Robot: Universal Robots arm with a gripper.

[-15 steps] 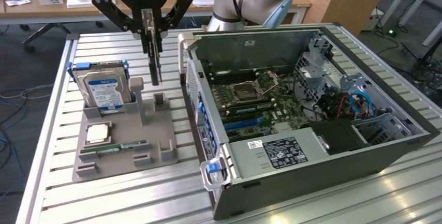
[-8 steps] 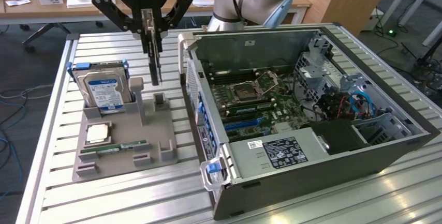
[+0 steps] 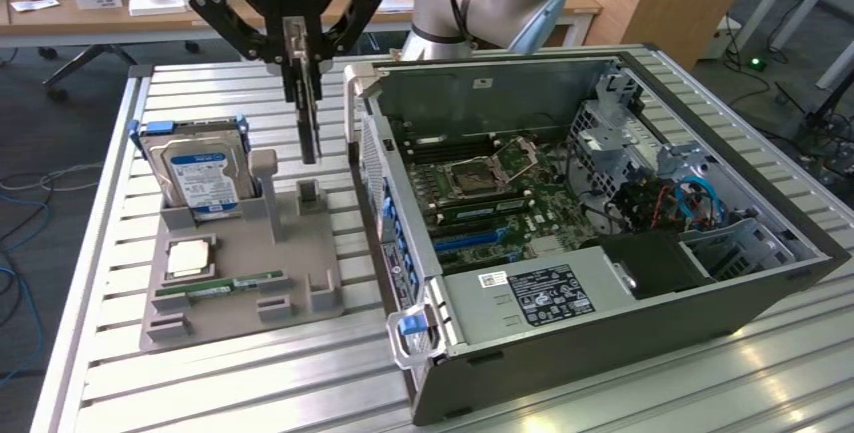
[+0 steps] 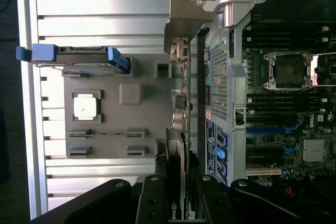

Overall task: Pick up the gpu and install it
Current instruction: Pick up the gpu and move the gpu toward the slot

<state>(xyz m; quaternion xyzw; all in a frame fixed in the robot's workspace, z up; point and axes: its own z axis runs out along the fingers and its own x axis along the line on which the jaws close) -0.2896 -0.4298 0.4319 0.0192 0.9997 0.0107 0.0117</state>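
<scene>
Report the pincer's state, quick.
Pincer: closed on the gpu, which hangs upright over the grey parts holder.

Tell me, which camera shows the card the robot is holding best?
The wrist view. There the gpu runs lengthwise from the gripper out to its silvery bracket, connectors showing. In the exterior view it is edge-on: a thin dark strip hanging from the gripper above the gray tray.

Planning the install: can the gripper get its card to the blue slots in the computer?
Probably yes: the gripper holds the card outside the open case, and nothing covers the blue slots.
</scene>
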